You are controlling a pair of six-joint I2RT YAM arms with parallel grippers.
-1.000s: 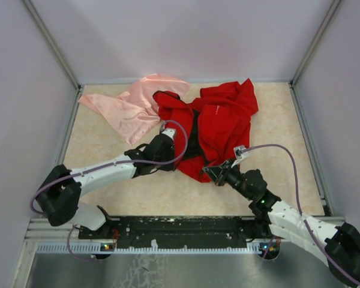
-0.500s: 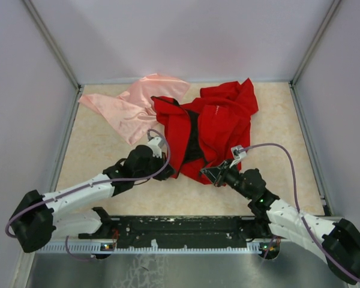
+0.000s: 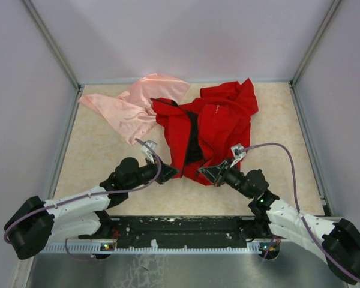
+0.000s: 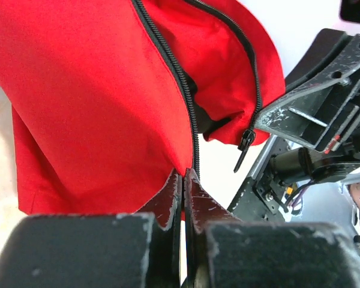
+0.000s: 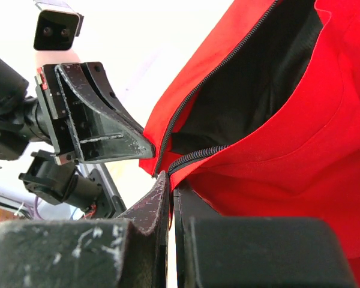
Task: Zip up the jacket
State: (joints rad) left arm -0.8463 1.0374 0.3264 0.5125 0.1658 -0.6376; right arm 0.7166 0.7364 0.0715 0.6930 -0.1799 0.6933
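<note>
The red jacket (image 3: 223, 120) lies open and crumpled at mid table, its black lining showing between the two front edges. My left gripper (image 3: 174, 173) is shut on the bottom corner of one front edge, right by the black zipper teeth (image 4: 181, 81). My right gripper (image 3: 201, 174) is shut on the bottom corner of the other front edge, beside its zipper teeth (image 5: 199, 157). The two grippers face each other a short gap apart. In the left wrist view the slider's pull tab (image 4: 246, 144) dangles from the hem held by the right gripper (image 4: 312, 114).
A pale pink shiny cloth (image 3: 135, 103) lies at the back left, its edge under the jacket's shoulder. Grey walls close in the table on three sides. The black base rail (image 3: 180, 228) runs along the near edge.
My left arm has drawn back toward the near edge, pulling its front edge of the jacket down level with the right gripper. The right gripper has barely shifted.
</note>
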